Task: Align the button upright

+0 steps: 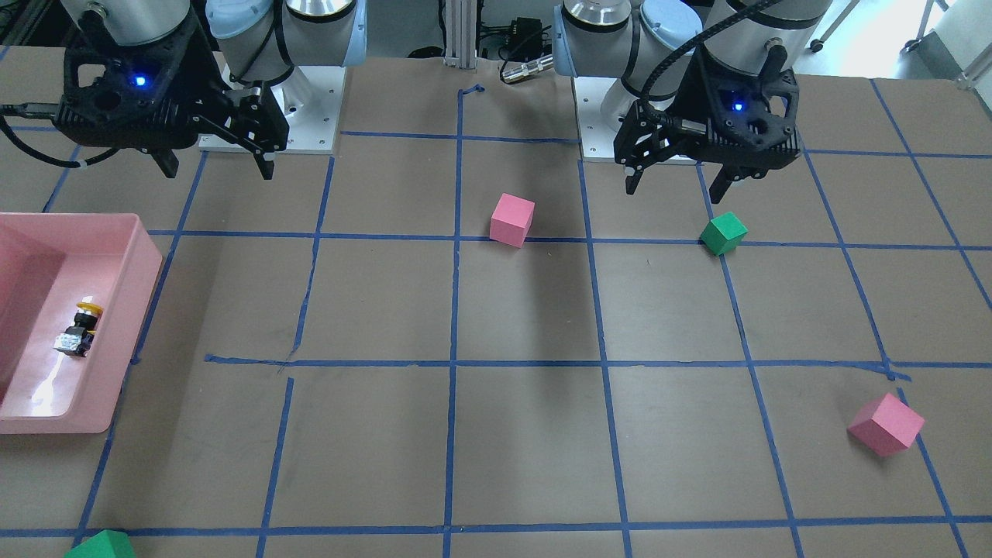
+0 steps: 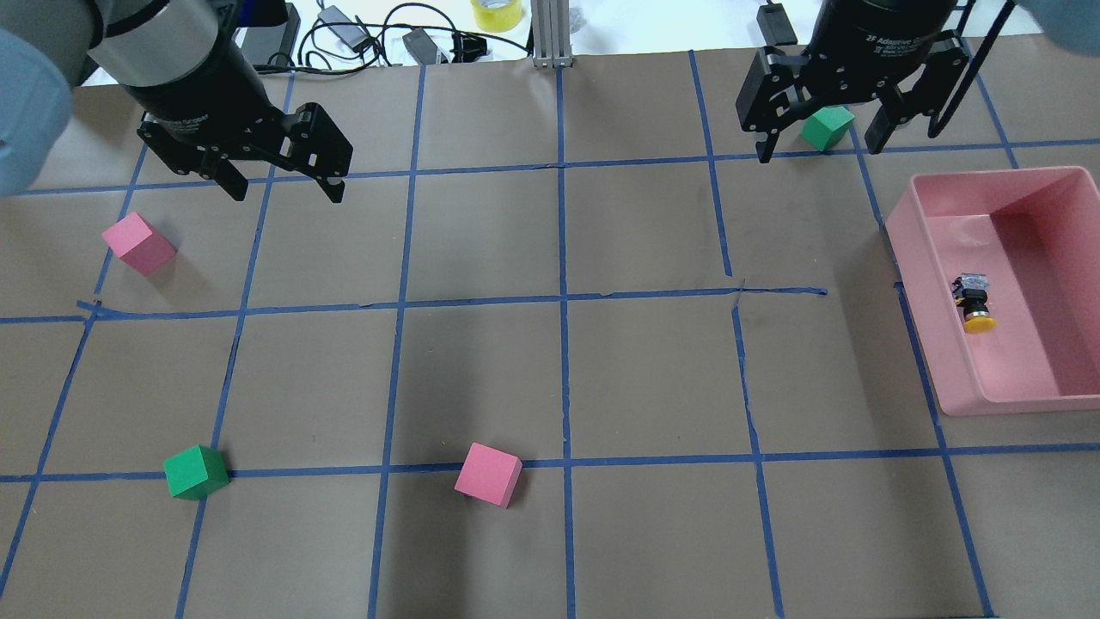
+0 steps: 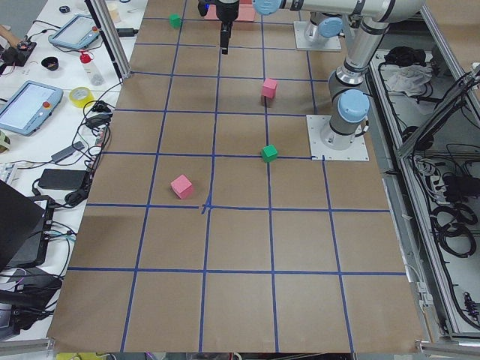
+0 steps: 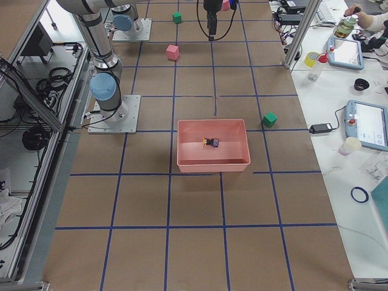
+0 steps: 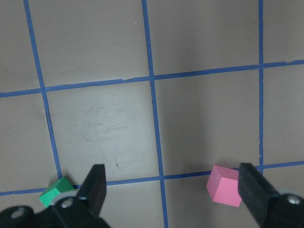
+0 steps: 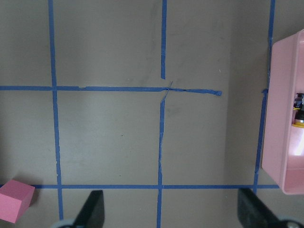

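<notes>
The button (image 2: 975, 303) has a yellow cap and a black and grey base. It lies on its side inside the pink bin (image 2: 911, 258), also seen in the front view (image 1: 80, 329) and at the right edge of the right wrist view (image 6: 299, 111). My right gripper (image 2: 821, 150) is open and empty. It hangs above the table, to the left of the bin. My left gripper (image 2: 285, 193) is open and empty, far away over the table's left half.
A green cube (image 2: 827, 127) sits further out than the right gripper. A pink cube (image 2: 137, 243) lies near the left gripper. Another pink cube (image 2: 488, 474) and a green cube (image 2: 196, 471) lie toward the near edge. Blue tape lines grid the brown table.
</notes>
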